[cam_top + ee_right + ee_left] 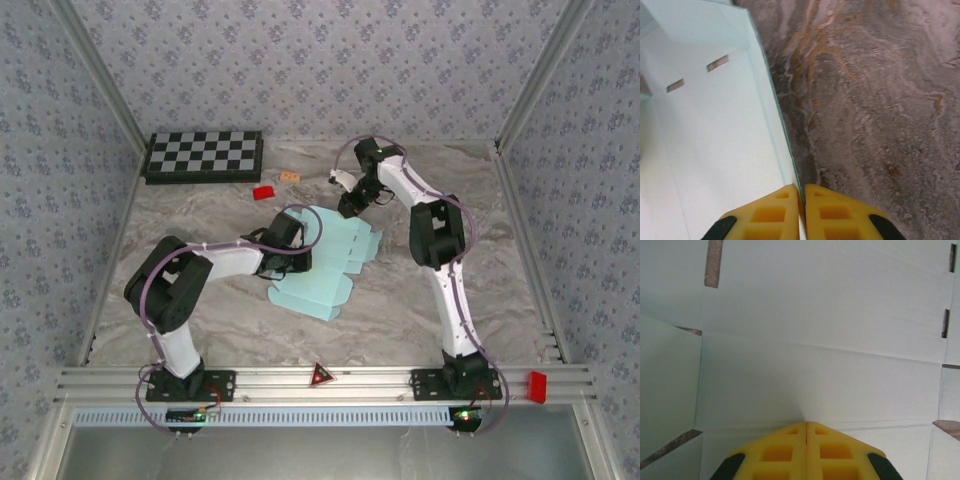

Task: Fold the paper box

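At centre: paper box [330, 272], long axis near-left to far-right.

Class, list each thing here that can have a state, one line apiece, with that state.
paper box: unfolded sheet, not yet a box.
left gripper: shut, holding nothing, tips over a panel of the sheet.
right gripper: closing on the paper box's edge.
checkerboard: lying flat, untouched.

Quick count on my desk [505, 265]: one paper box [330, 275], one checkerboard [204, 155], and just beside the checkerboard one small red block [264, 192] plus one little tan piece [290, 176]. One of each, four total.
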Robot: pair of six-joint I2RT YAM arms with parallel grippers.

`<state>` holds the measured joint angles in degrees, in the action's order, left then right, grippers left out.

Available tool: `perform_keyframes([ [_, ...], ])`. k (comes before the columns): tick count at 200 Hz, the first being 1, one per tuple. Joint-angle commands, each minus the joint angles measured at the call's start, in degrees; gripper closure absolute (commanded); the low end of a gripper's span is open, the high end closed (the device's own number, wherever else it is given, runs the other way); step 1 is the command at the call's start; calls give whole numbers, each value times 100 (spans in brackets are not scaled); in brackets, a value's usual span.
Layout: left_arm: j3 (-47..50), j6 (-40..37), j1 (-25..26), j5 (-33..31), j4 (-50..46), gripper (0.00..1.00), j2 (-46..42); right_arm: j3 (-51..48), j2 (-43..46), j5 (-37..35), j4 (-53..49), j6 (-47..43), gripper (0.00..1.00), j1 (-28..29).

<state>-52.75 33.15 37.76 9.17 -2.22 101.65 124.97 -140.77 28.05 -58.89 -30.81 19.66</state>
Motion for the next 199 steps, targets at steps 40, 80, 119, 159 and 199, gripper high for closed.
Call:
perform_keyframes([
  [40, 235, 150, 47, -251, -491, 92, -803, -834, 1093, -334, 753, -861, 100, 126],
  [80, 483, 192, -205, -437, -604, 78, -1199, -1159, 1497, -664, 1050, -1134, 100, 229],
  [119, 853, 245, -436, -291, -532, 79, -1260, -1804, 2035, -1162, 1662, -1444, 100, 427],
  [159, 1176, 324, -438, -15, -251, 93, -1201, -2643, 2578, -1764, 2580, -1574, 100, 667],
  [199, 1414, 628, -442, 82, 67, 97, -1137, -3383, 2986, -2447, 3507, -1680, 100, 937],
])
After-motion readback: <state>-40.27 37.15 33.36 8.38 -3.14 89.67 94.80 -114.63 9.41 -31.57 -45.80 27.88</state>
